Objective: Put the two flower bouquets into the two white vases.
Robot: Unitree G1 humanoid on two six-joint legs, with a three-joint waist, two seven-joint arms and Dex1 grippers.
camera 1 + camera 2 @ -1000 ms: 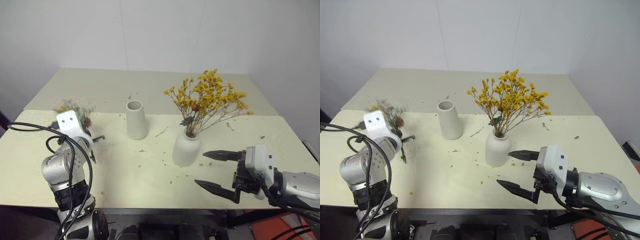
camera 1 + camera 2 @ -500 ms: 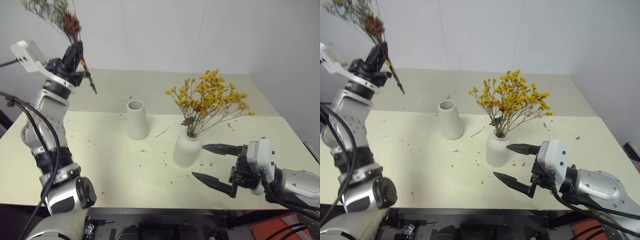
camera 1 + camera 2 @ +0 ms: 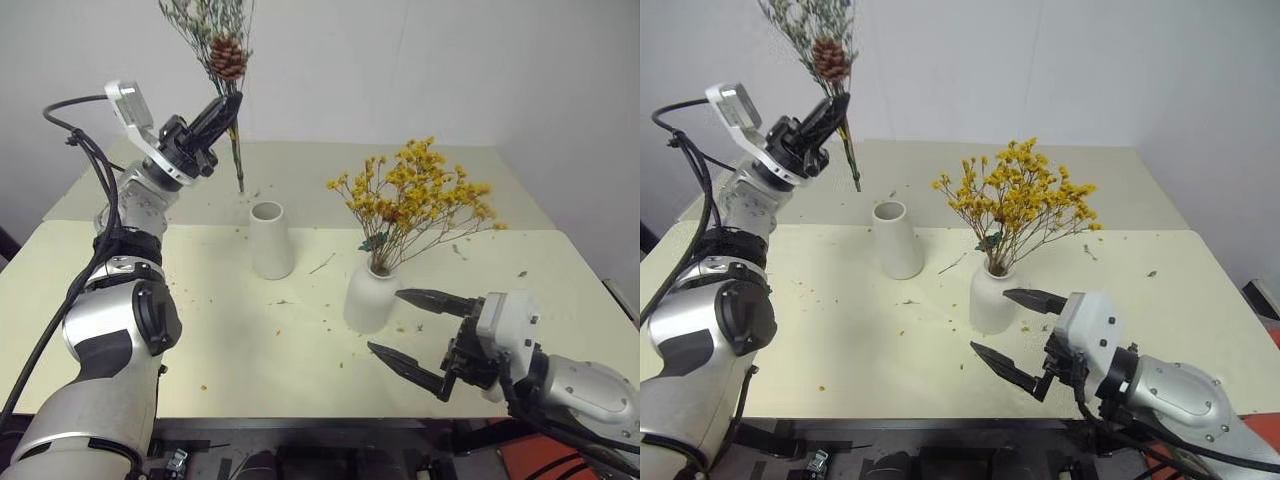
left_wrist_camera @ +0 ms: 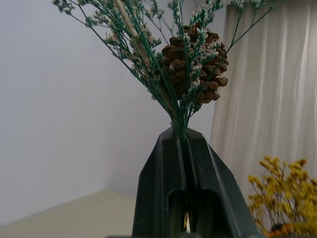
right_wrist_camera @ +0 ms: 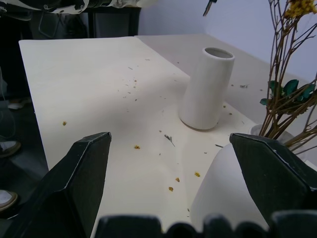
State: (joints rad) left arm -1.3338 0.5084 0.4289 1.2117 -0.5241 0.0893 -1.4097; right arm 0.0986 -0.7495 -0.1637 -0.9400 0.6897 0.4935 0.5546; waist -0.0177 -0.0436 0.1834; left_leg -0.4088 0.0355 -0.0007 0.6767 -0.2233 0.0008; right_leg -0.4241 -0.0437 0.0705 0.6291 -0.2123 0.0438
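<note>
High at left, the left gripper pinches the grey-green bunch by its thin stems above the tall vase: light, brittle, sheds easily. Yellow spray sits in the squat vase; right gripper gapes wide beside it, empty.

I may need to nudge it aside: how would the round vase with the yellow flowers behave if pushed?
The squat vase probably slides rather than tips, given its wide rounded base. The yellow bouquet leans right, so it may sway and shed; blossoms already litter the table.

The cream table bears two white vases and scattered petals.
</note>
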